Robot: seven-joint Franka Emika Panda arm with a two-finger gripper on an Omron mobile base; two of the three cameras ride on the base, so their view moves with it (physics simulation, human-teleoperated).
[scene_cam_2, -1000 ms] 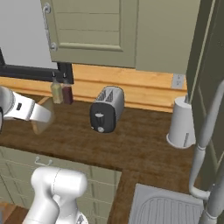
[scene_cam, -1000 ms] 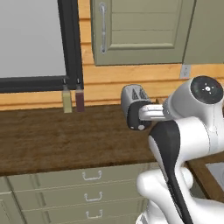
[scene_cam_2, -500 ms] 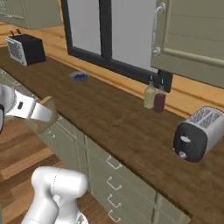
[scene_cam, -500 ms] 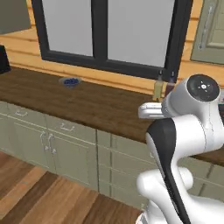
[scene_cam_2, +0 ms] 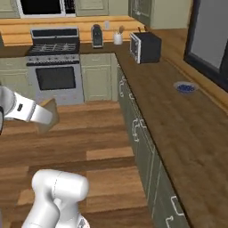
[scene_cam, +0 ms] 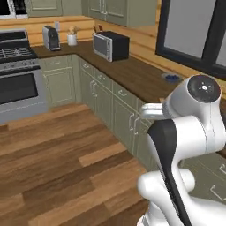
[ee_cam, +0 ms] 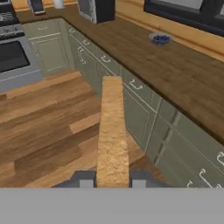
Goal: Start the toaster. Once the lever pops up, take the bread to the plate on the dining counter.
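Looking across your left base view, you have the wood plank floor [scene_cam: 66,150] taking up the lower left of the frame, with the long dark wooden worktop [scene_cam: 132,73] over pale green drawers running from the upper left toward the right edge. Your stove [scene_cam: 20,75] sits at the far left edge, and the black microwave [scene_cam: 111,45] stands on the worktop near the top centre, with a coffee machine [scene_cam: 51,37] further left at the corner. A small blue dish [scene_cam_2: 185,87] lies on the worktop at the right of your right base view.

In your hand view the bread [ee_cam: 112,140] runs edge-on up the centre from the bottom of the frame, its tan crust facing you. The gripper [ee_cam: 112,180] is clamped on it, one dark fingertip on each face of the slice at the lower centre. In your right base view the same slice shows at the end of the hand, at the left middle of the frame, above the floor.
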